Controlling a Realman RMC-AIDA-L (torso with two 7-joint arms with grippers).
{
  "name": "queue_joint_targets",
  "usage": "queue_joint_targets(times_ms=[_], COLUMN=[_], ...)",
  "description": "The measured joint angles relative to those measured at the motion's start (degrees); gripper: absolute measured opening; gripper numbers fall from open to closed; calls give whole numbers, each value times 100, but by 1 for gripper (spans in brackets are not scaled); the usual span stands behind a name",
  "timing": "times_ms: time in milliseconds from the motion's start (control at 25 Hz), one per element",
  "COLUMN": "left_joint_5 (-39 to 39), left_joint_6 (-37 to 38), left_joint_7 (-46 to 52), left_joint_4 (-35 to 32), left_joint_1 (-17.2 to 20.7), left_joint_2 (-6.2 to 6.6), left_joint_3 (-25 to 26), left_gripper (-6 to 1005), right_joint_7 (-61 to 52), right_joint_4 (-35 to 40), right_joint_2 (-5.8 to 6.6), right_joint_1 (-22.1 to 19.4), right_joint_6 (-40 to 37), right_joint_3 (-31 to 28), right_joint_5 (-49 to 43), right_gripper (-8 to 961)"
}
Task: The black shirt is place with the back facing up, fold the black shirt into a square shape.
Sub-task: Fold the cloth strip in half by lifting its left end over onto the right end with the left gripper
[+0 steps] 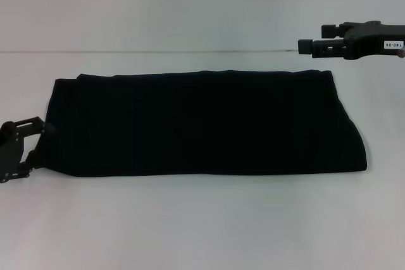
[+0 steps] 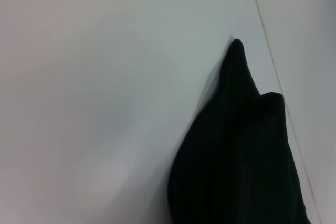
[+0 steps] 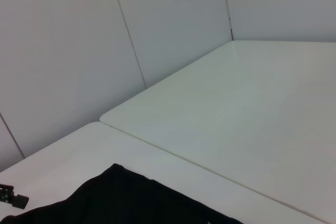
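At shirt's left end, left claw (image 1: 28, 147) touching the cloth edge; can't tell if it grips.
Black shirt (image 1: 202, 124) lies on white bench (image 1: 202, 219) as a long folded band, likely awaiting the end-over fold; right claw (image 1: 310, 45) hovers raised beyond far right corner, fingers open.

Bare white table (image 1: 202, 226) surrounds the black shirt (image 1: 202, 124) on all sides
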State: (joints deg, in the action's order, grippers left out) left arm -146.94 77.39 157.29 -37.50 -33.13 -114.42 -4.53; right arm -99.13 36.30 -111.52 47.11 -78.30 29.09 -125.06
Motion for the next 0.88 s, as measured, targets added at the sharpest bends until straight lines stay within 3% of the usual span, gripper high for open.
queue_joint_targets(times_ms=[160,880], left_joint_5=[-65,-293], left_joint_6=[10,-81], left_joint_7=[-58,-671], left_joint_4=[-11,-12], left_joint_1=[28,70], left_joint_2=[-1,-1], left_joint_3=[-12,-2], left_gripper=[900,178], right_joint_7=[0,5], right_joint_4=[0,0], right_joint_2=[3,-12], right_joint_1=[7,9], right_joint_6=[0,-2], right_joint_3=[0,9], right_joint_5=[0,-1], right_gripper=[932,927])
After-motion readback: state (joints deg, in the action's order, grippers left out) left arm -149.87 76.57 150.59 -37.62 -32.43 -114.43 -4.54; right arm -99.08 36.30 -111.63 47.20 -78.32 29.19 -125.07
